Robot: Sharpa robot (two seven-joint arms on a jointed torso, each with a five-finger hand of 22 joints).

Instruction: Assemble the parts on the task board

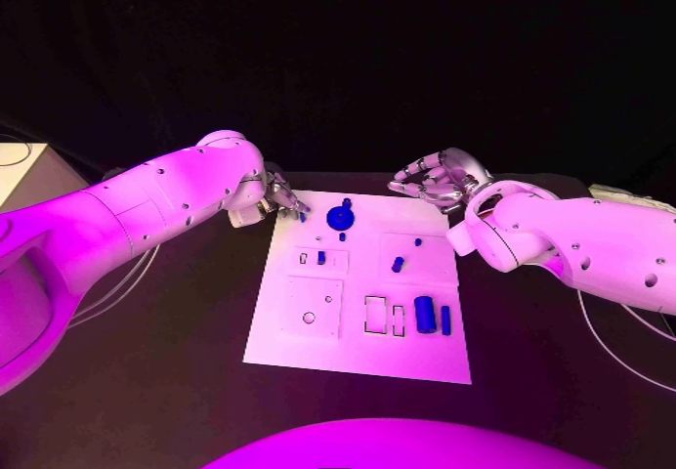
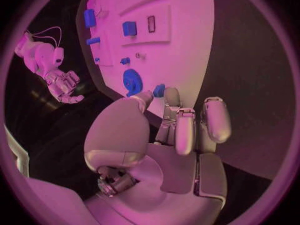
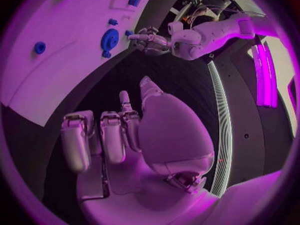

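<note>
The white task board [image 1: 353, 342] lies mid-table with several blue parts on it. A round blue part [image 1: 340, 217] [image 2: 131, 81] [image 3: 110, 39] sits near the far edge, and a blue cylinder [image 1: 426, 315] lies at the near right. My left hand [image 1: 274, 200] [image 2: 169, 135] [image 3: 150, 41] is at the board's far-left corner. Its thumb and a finger are open around a small blue part [image 1: 302, 217] [image 2: 159, 90] at the board's edge, the other fingers held straight. My right hand [image 1: 440, 179] [image 3: 125, 145] [image 2: 59, 82] hovers beyond the far-right corner, loosely bent, holding nothing.
Small blue pieces [image 1: 321, 257] [image 1: 399, 263] stand mid-board. Rectangular slots [image 1: 378, 315] and a round hole [image 1: 309, 318] mark the board's near half. A pale box [image 1: 21, 171] stands at the far left. Black table surrounds the board on all sides.
</note>
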